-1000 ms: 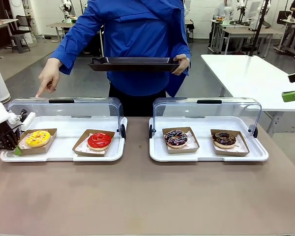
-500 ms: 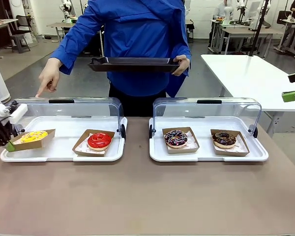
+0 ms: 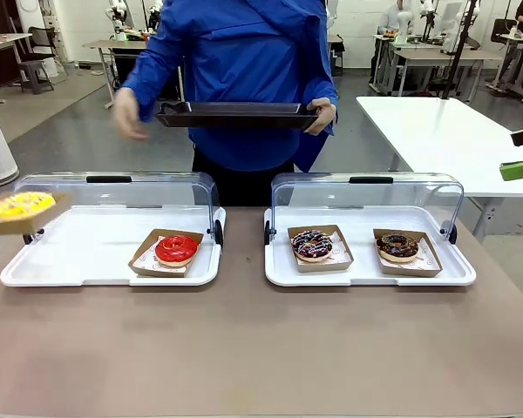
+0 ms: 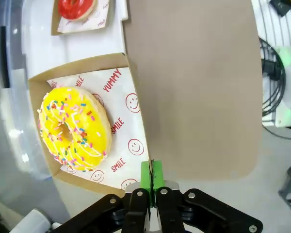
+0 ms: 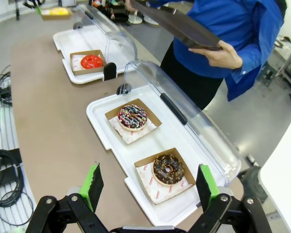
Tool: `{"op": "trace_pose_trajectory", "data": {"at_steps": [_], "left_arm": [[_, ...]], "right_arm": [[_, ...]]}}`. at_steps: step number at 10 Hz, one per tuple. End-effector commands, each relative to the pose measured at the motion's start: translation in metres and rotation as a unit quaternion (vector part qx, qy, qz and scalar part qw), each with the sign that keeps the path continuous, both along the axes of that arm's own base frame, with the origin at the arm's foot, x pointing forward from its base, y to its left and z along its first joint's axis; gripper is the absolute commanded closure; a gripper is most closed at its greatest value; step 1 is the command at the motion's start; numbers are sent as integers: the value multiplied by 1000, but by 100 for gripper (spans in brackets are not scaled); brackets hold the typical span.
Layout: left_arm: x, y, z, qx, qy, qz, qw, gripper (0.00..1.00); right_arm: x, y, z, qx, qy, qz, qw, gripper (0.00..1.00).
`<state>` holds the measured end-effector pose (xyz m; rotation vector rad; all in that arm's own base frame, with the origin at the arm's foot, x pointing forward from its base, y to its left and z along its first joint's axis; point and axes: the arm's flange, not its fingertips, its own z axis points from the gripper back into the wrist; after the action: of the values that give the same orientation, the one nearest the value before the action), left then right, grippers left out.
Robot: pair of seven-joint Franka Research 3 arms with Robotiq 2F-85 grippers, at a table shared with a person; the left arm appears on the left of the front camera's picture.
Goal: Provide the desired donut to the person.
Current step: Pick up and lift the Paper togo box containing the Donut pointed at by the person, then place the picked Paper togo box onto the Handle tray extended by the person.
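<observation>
Left wrist view gives me the grip: my left hand (image 4: pixel 151 167) is pinched fully shut on the thin near edge of the box (image 4: pixel 131 92), green pads together over the printed paper. The yellow donut (image 4: pixel 75 128) sits toward the far side of that box. Its weight hangs away from the pinch, so I judge the hold sound only if I go gently.

In the front view the box is at the left edge, mid-height, raised above the open case (image 3: pixel 96 266) and blurred. The person (image 3: pixel 244 70) stands at top centre holding a black tray (image 3: pixel 235 114) level, one arm near the tray's left end.

To do this well, I want the wrist level so the box does not dip and slide the donut out. I would carry it in a slow arc up and to the right in the frame, high enough to pass over the clear lid (image 3: pixel 157 192). I would come in from the tray's open side, clear of that arm. The box should sit flat on the tray before I part the pads.

My right hand (image 5: pixel 149 187) is spread wide and empty off to the right of the other case; I leave it parked.
</observation>
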<state>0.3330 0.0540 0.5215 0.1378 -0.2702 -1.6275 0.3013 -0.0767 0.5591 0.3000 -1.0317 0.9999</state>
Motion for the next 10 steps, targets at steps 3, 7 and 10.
{"op": "trace_pose_trajectory", "data": {"at_steps": [3, 7, 10], "left_arm": [[-16, -6, 58, 13, -51, -18, 998, 100], [-26, -7, 67, 20, -61, -20, 998, 100], [-26, -7, 67, 20, -61, -20, 998, 100]], "right_arm": [[1, 1, -1, 5, 1, 3, 1000, 0], [1, 1, -1, 5, 1, 3, 1000, 0], [1, 1, -1, 5, 1, 3, 1000, 0]]}}
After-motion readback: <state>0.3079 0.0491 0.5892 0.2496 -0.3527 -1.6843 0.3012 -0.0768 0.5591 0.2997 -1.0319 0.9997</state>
